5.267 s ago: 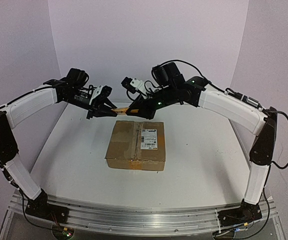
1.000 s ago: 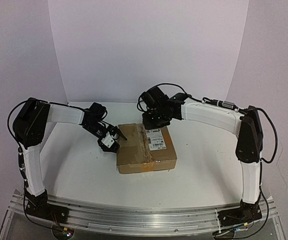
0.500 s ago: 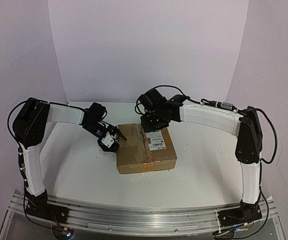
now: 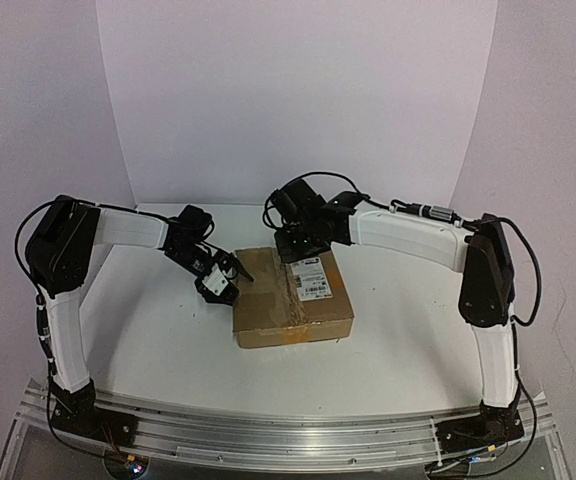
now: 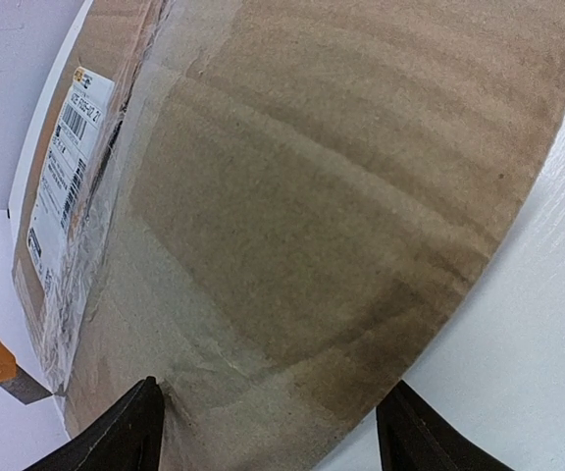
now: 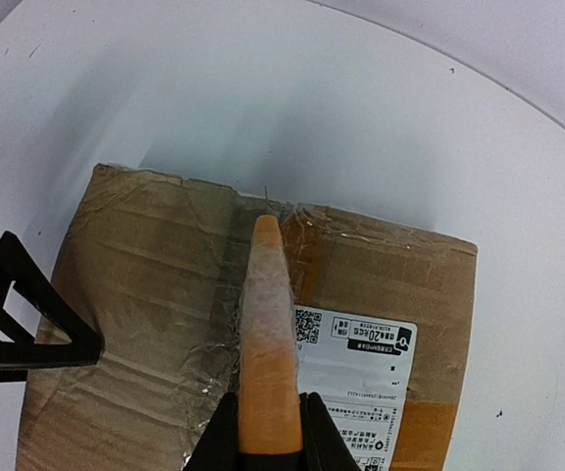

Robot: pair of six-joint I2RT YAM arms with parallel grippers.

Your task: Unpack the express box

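Observation:
The express box (image 4: 290, 302), a flat brown carton with a white label (image 4: 309, 277), lies in the middle of the table. My left gripper (image 4: 230, 274) is low at the box's left edge, open, its fingers (image 5: 137, 428) spread over the cardboard (image 5: 322, 196) there and holding nothing. My right gripper (image 4: 296, 246) hovers over the box's far edge, shut on an orange utility knife (image 6: 268, 324). The knife points along the taped seam (image 6: 226, 294) toward that far edge. In the left wrist view the knife's blade (image 5: 25, 387) meets the box at the seam's end.
The white table (image 4: 148, 340) is closed in by pale purple walls (image 4: 298, 100) at the back and both sides. A metal rail (image 4: 288, 435) with both arm bases runs along the near edge. My left fingers (image 6: 27, 329) show beside the box in the right wrist view.
Five seconds ago both arms were raised behind the box; now both are down at it. In the last second the right gripper with the knife slid slightly left along the far edge.

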